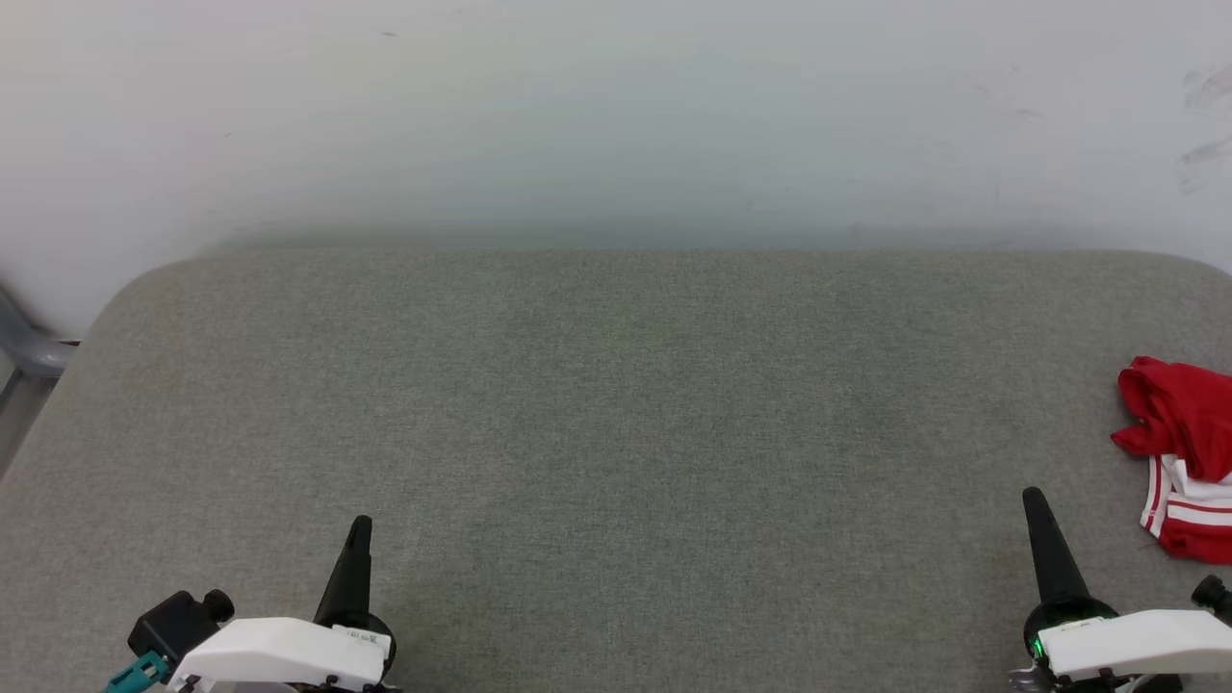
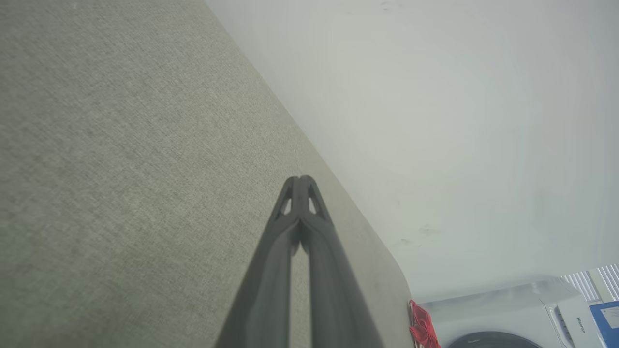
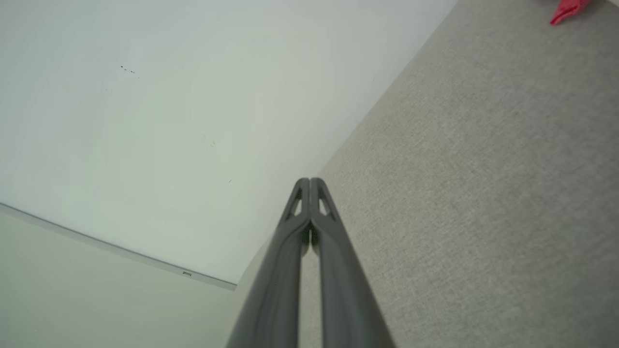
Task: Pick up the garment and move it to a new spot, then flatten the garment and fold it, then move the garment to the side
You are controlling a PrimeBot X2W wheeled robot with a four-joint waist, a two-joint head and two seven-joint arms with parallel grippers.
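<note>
Grey table (image 1: 616,433), garment (image 1: 1179,414) far right

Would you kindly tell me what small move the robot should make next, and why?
Probably swing the right gripper out toward the garment and open its jaws. The garment lies crumpled at the far right of the grey surface, untouched, and that gripper is the nearer one, shut and empty.

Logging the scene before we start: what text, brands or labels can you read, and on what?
"Hisense": front panel of the white washing machine, small but legible.
White label on the blue item: too blurred to read.
Sticker on the left wrist housing: too small.
Red garment: no lettering showing.
</note>
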